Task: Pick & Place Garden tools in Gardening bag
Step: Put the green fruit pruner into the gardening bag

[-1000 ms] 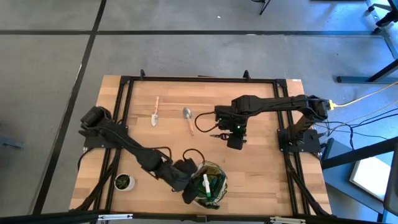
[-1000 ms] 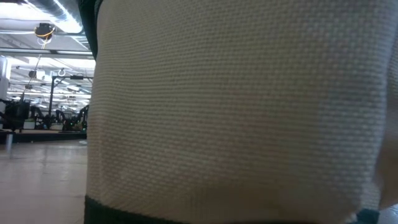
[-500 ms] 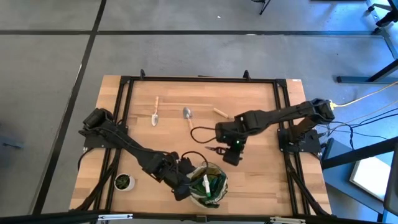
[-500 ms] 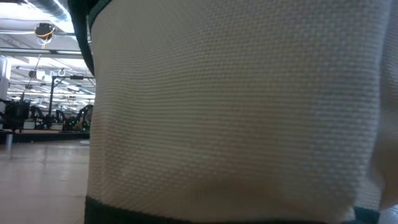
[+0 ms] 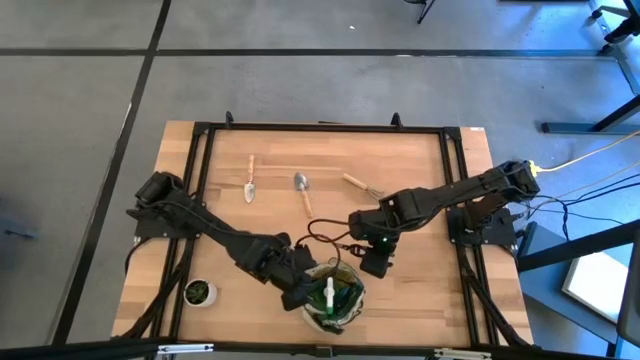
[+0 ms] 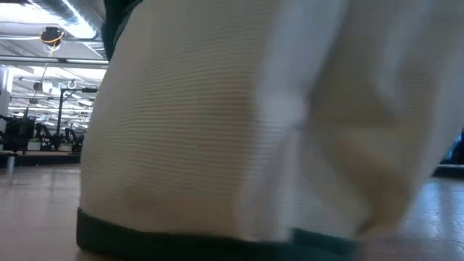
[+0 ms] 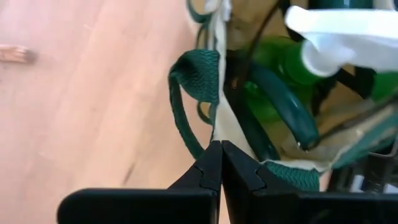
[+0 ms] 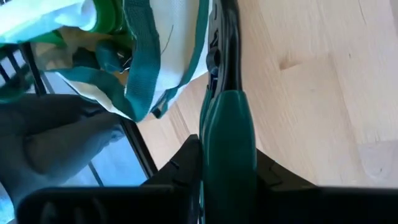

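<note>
Olive-green and khaki fabric marks the gardening bag (image 5: 334,298), standing at the near edge of the wooden surface (image 5: 420,160) with a green spray bottle (image 5: 330,297) already inside. From the left, the left claw (image 5: 300,291) is pinched together on the bag's rim, its fingers (image 7: 211,169) meeting over the green trim. From the right, the right claw (image 5: 370,258) sits just beside the bag, clamped on the dark-handled pruning shears (image 8: 227,124), which point toward the bag's opening. Farther back on the surface lie two trowels (image 5: 250,180), (image 5: 303,190) and a wooden-handled fork (image 5: 360,185), still to be collected. A small potted plant (image 5: 200,292) stands near the left corner. The step in hand appears to be carrying the shears to the bag; next, the right claw would need to move over the opening and release them inside.
</note>
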